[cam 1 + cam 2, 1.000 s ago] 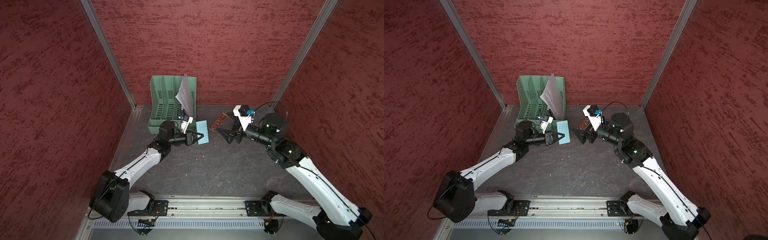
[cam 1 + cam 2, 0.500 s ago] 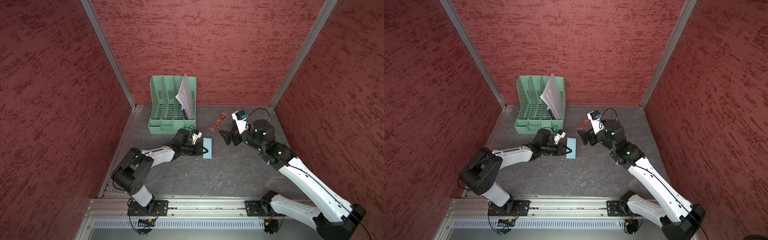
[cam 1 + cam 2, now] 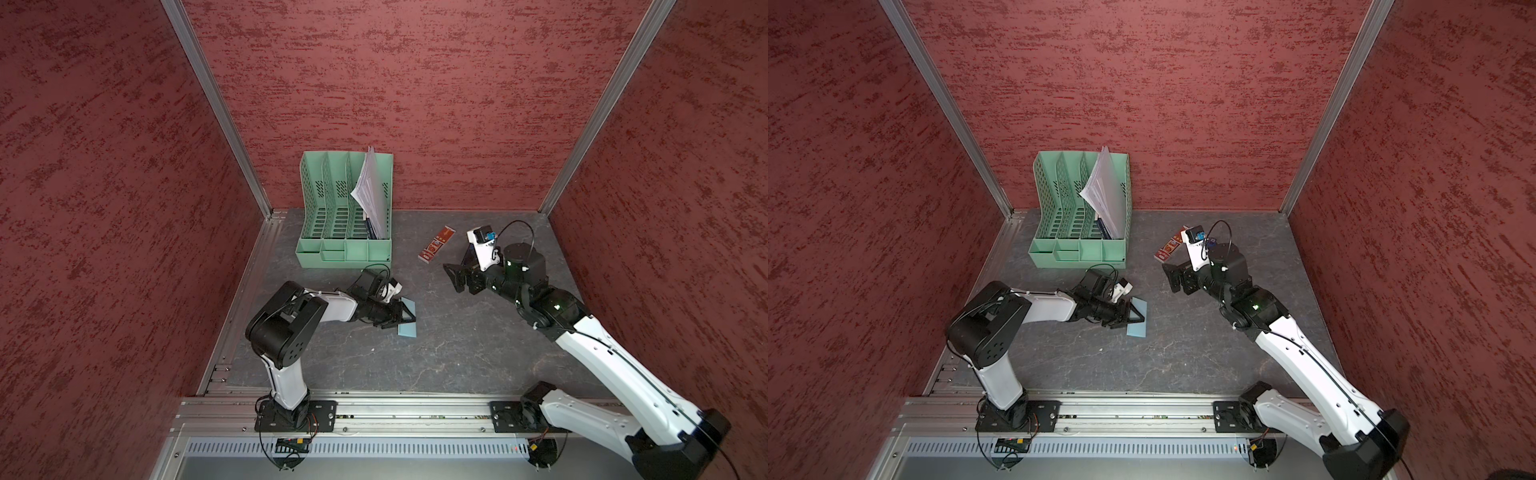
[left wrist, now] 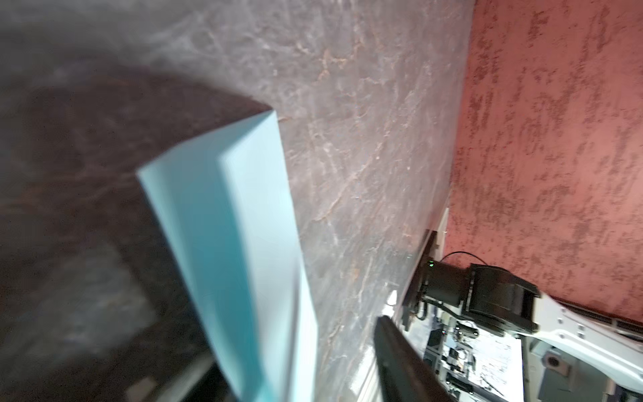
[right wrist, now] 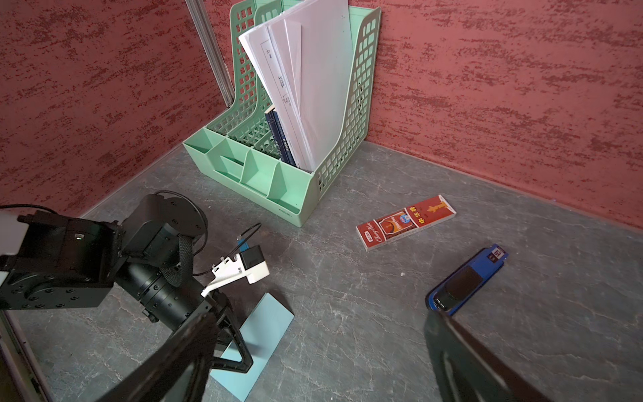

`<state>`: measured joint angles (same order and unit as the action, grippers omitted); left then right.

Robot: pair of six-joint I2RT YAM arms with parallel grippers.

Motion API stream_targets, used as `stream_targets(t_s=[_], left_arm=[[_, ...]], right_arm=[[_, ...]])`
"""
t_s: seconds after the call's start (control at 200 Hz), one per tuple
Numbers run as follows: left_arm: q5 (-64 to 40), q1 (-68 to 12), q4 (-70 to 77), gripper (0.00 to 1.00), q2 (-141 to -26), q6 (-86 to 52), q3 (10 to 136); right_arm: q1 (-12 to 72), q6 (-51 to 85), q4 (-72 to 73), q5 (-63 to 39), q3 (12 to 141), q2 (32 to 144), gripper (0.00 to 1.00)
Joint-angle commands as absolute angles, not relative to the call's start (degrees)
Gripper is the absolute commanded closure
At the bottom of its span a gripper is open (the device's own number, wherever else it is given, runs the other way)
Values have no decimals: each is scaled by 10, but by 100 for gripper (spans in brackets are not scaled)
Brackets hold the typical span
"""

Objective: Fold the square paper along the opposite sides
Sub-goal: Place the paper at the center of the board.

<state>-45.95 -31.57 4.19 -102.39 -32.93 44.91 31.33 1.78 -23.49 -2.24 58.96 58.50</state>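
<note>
Straddling the square paper (image 3: 407, 329), left of centre on the table (image 3: 457, 353), with left gripper (image 3: 402, 316) jaws apart; hovering right gripper (image 3: 455, 278) spread wide, empty, a little right of centre. Risking top flap springing open uncreased, or dragging sheet when retracting.

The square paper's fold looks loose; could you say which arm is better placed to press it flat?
Left, probably: the left gripper sits over the square paper, while the right gripper hangs apart, nearer the red packet.
</note>
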Motion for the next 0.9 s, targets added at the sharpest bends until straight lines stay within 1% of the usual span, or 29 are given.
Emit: stream_targets(t_s=[0.0,0.13,0.25,0.421,0.561,0.676,0.796,0.897], left_arm=[[-422,-318,21,0,-1041,-324,439],[-402,-317,-10,0,-1033,-313,443],[-355,-317,-87,0,-1010,-291,452],[-218,-318,-223,0,-980,-279,473],[-113,-327,-287,0,-959,-303,483],[-36,-340,-306,0,-927,-324,485],[36,-347,-281,0,-850,-334,464],[116,-350,-240,0,-746,-328,430]], right_arm=[[307,26,-237,-25,586,588,2],[304,28,-237,-34,585,589,2],[302,27,-237,-36,585,588,2],[300,26,-236,-43,584,589,2],[299,28,-236,-45,581,588,2],[298,28,-232,-39,577,584,2],[297,36,-221,-13,558,578,2],[295,58,-195,37,525,577,8]])
